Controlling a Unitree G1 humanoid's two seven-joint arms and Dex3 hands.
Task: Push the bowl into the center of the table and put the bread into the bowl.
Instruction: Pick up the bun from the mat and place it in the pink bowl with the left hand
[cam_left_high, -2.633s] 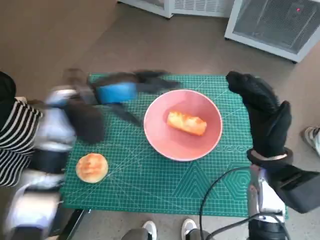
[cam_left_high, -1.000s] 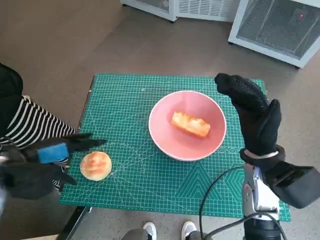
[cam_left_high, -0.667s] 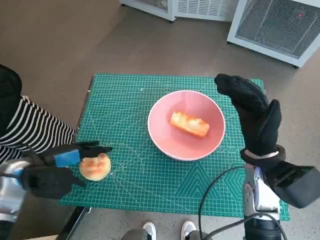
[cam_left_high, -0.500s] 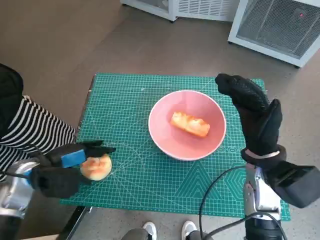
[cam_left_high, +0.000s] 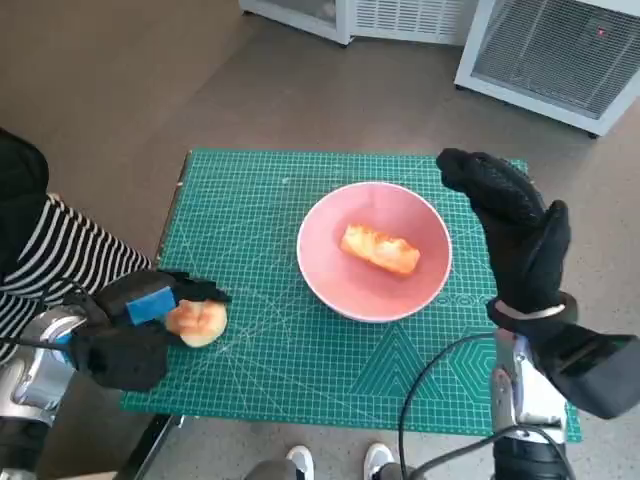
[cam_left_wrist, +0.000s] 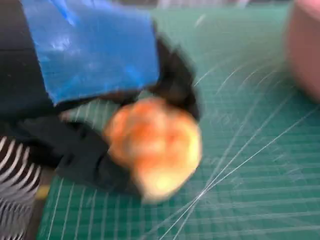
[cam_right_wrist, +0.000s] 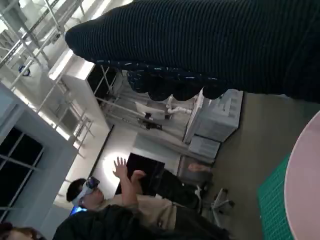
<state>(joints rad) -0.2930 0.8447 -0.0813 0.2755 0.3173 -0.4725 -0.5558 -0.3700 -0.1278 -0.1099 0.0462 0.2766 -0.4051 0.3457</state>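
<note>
Gripping the round bread bun (cam_left_high: 198, 322) near the mat's left front corner, the left hand (cam_left_high: 135, 335) has its black fingers (cam_left_wrist: 175, 82) curled over the top and its thumb underneath; the blurred left wrist view shows the bun (cam_left_wrist: 155, 145) cupped against the palm, and whether it is clear of the green cutting mat (cam_left_high: 250, 220) I cannot tell. At the mat's middle sits the pink bowl (cam_left_high: 330, 280), with a long piece of bread (cam_left_high: 378, 249) lying inside it. Just right of the bowl's rim stands the right hand (cam_left_high: 515, 235), upright, gloved fingers together and holding nothing. A person's striped sleeve (cam_left_high: 55, 255) shows at far left
</note>
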